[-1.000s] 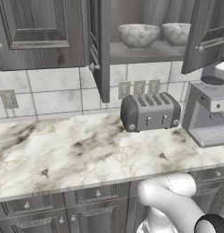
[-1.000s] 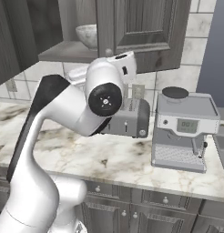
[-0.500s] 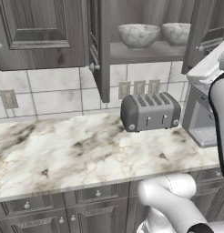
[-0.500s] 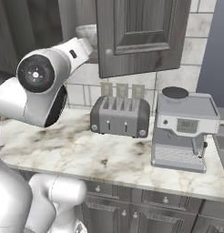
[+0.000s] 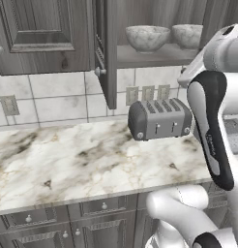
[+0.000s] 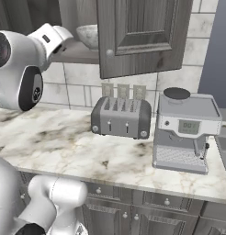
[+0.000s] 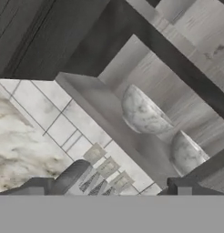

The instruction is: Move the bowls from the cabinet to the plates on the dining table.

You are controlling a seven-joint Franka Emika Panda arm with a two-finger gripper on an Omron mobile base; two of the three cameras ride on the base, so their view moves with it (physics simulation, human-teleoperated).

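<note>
Two bowls (image 7: 143, 113) just ahead of the claw (image 7: 109, 191), side by side on the cabinet (image 7: 100, 109) shelf. Stood wide open, empty (approach step, apparently). Needed next: reach forward, close on one rim.

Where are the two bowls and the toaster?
Left bowl (image 5: 147, 38), left base view, on its outer wall.
Right bowl (image 5: 188, 35), left base view, on its front wall.
Toaster (image 6: 120, 120), right base view, on its front side panel.
</note>
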